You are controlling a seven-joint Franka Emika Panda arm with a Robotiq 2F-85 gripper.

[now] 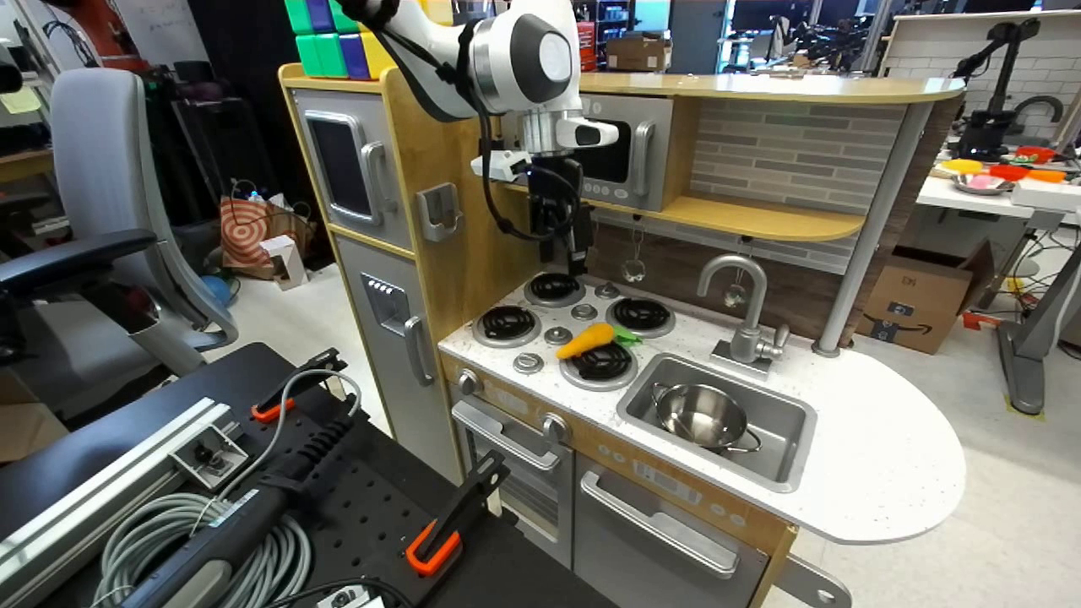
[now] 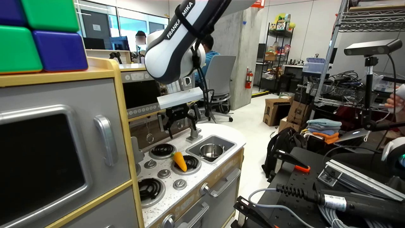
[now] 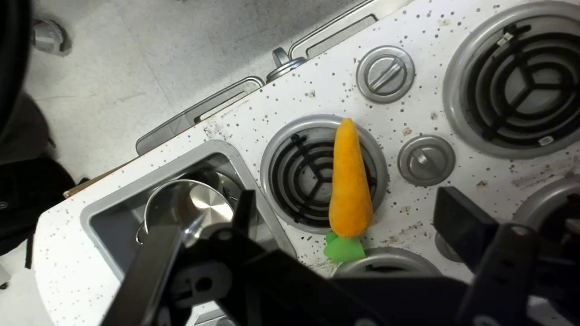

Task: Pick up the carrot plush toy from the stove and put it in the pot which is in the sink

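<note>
One toy carrot (image 3: 350, 190) is lying across one of four burners (image 1: 507, 323) on the stove (image 3: 412, 111); one pot (image 1: 703, 415) is sitting in the sink (image 1: 781, 426), and one pincer (image 3: 355, 219) is hovering, two fingers (image 3: 462, 222) wide apart!

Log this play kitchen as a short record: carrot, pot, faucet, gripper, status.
carrot: orange, lying across the burner nearest the sink, green leaves toward the back
pot: silver, in the sink
faucet: grey, curved, behind the sink
gripper: open, above the stove, not touching the carrot
status: carrot not yet in the pot
</note>
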